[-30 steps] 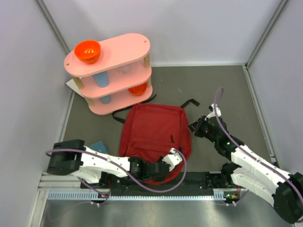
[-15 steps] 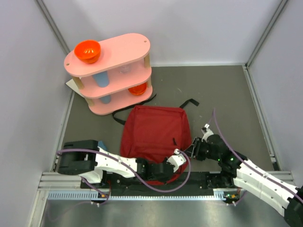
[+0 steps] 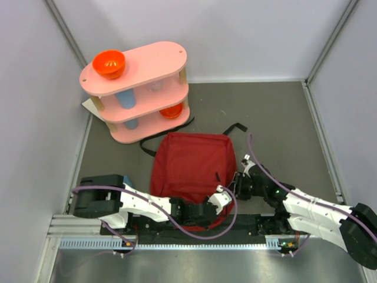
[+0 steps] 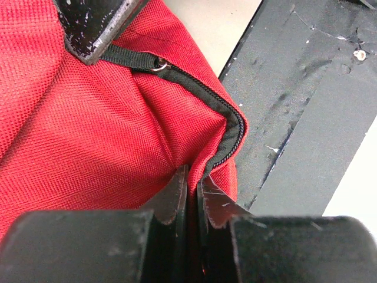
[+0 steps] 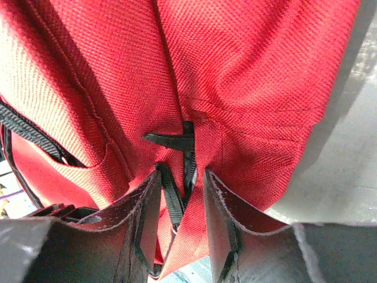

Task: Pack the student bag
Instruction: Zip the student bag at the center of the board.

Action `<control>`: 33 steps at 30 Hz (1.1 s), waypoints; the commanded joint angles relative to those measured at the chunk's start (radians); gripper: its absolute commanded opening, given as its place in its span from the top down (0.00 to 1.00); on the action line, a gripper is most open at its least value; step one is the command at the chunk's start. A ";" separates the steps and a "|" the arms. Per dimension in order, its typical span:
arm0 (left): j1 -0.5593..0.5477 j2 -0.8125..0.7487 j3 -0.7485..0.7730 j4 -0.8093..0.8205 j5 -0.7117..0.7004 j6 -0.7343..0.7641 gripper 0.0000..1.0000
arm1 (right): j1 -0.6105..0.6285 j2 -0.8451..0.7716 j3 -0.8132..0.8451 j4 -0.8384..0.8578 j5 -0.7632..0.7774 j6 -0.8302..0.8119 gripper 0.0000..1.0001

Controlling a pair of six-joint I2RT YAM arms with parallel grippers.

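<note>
The student bag (image 3: 191, 165), dark red with black straps, lies flat in the middle of the table. My left gripper (image 3: 221, 194) is at its near right edge. In the left wrist view it (image 4: 192, 180) is shut on a fold of the red fabric (image 4: 88, 130) beside the black zip (image 4: 227, 112). My right gripper (image 3: 238, 183) is at the bag's right near corner, close to the left one. In the right wrist view it (image 5: 182, 180) is closing on a fold of red fabric (image 5: 247, 76) with a black zip pull (image 5: 174, 141) between its jaws.
A pink three-tier shelf (image 3: 141, 88) stands at the back left, with an orange bowl (image 3: 109, 63) on top and blue cups and another orange bowl inside. A blue flat object (image 3: 125, 180) lies left of the bag, partly behind my left arm. The black mounting rail (image 4: 294, 106) runs along the near edge.
My right gripper has moved from the bag's far right side down to its right near corner and opened, and is now closing on the fabric. The left gripper has shifted slightly right, still holding the bag's edge.
</note>
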 commanded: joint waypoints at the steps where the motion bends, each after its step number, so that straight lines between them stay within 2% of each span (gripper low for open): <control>1: -0.026 0.055 -0.066 -0.071 0.173 -0.079 0.90 | 0.038 0.018 0.025 0.074 -0.052 -0.035 0.66; 7: -0.025 0.023 -0.089 -0.075 0.119 -0.118 0.91 | 0.043 -0.101 0.037 -0.060 -0.055 -0.067 0.64; 10: -0.025 0.018 -0.092 -0.078 0.104 -0.126 0.91 | 0.043 -0.167 0.022 -0.085 -0.040 -0.064 0.67; 16: -0.026 0.026 -0.083 -0.082 0.104 -0.121 0.92 | 0.043 -0.056 0.002 -0.009 -0.068 -0.064 0.68; 20: -0.026 0.013 -0.094 -0.078 0.096 -0.130 0.92 | 0.043 0.001 0.016 0.014 -0.031 -0.087 0.67; 21: -0.025 0.009 -0.095 -0.078 0.094 -0.133 0.92 | 0.044 0.006 0.014 0.020 -0.032 -0.090 0.69; 22: -0.025 0.007 -0.097 -0.078 0.093 -0.136 0.92 | 0.043 0.011 0.014 0.023 -0.035 -0.095 0.78; 24: -0.025 0.004 -0.100 -0.080 0.090 -0.141 0.92 | 0.043 0.011 0.019 0.015 -0.032 -0.101 0.87; 25: -0.025 0.004 -0.102 -0.080 0.088 -0.141 0.92 | 0.043 0.006 0.019 0.021 -0.038 -0.099 1.00; 28: -0.025 0.003 -0.100 -0.083 0.084 -0.142 0.92 | 0.043 -0.012 0.010 0.023 -0.052 -0.093 1.00; 31: -0.026 -0.002 -0.100 -0.088 0.078 -0.144 0.92 | 0.044 -0.099 0.010 -0.066 0.038 -0.061 1.00; 33: -0.025 -0.007 -0.099 -0.091 0.074 -0.138 0.93 | 0.043 -0.230 -0.010 -0.089 0.133 -0.030 1.00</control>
